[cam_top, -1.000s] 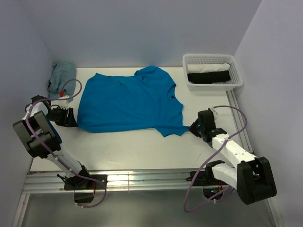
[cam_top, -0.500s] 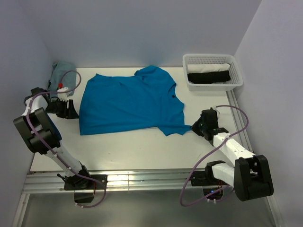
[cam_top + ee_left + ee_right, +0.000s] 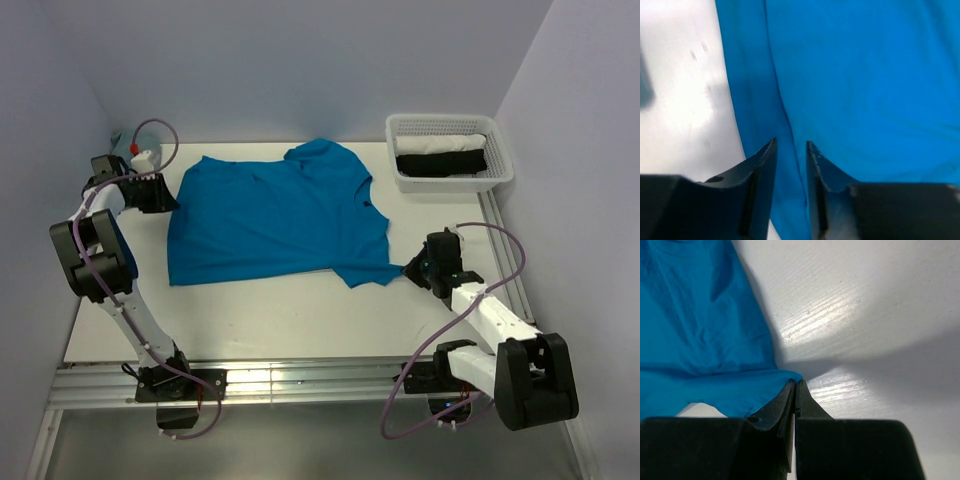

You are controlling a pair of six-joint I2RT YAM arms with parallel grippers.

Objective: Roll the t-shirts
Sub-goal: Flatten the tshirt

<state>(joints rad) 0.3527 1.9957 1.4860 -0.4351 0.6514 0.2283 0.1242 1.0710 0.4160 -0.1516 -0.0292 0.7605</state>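
Left gripper [image 3: 790, 145] moves up to the far corner of the shirt [image 3: 275, 215] — jaws narrow, not shut — while right gripper [image 3: 795, 386] pinches the sleeve; likely still flattening.

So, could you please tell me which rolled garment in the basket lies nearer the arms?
The black roll: it lies along the white basket's near side, while the white roll sits behind it.

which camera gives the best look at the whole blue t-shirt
Top external: the blue t-shirt lies spread flat, its whole outline in frame. Left wrist shows only fabric and one edge beyond the left gripper; right wrist only a sleeve corner caught in the shut right gripper.
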